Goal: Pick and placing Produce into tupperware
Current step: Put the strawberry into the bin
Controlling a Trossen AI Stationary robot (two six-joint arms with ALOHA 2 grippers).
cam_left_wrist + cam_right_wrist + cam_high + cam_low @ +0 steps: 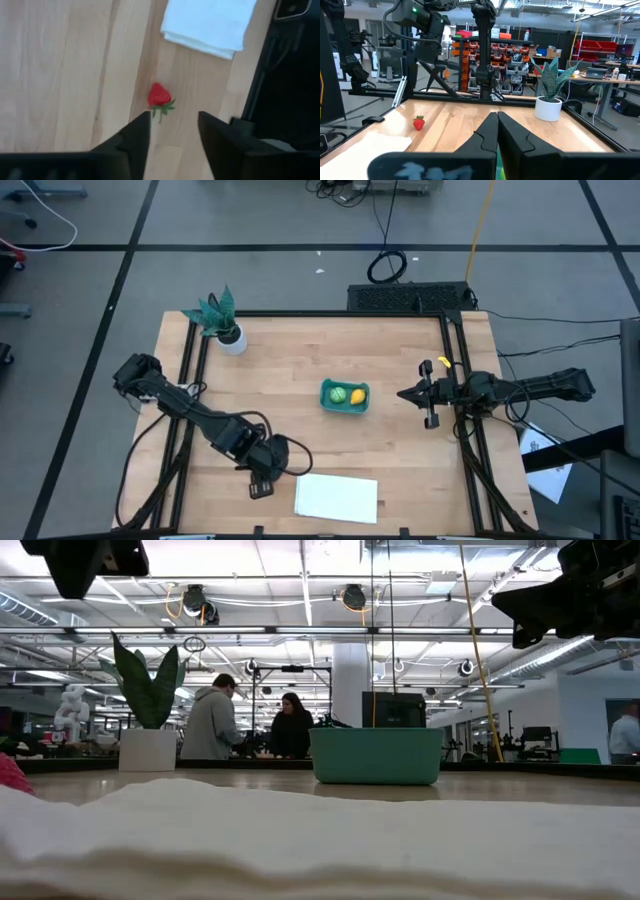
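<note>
Red strawberry on wooden tabletop beside white cloth, just ahead of left gripper, fingers parted, empty. Lime and lemon in teal tub; right gripper at tabletop's right edge, fingers clenched, empty.

Pale wood, soft cloth, smooth plastic

The counter is light, matt wood with visible grain; the white sheet looks like soft folded cloth; the tupperware is smooth teal plastic; the strawberry is matt red; the left gripper fingers are matt black.
</note>
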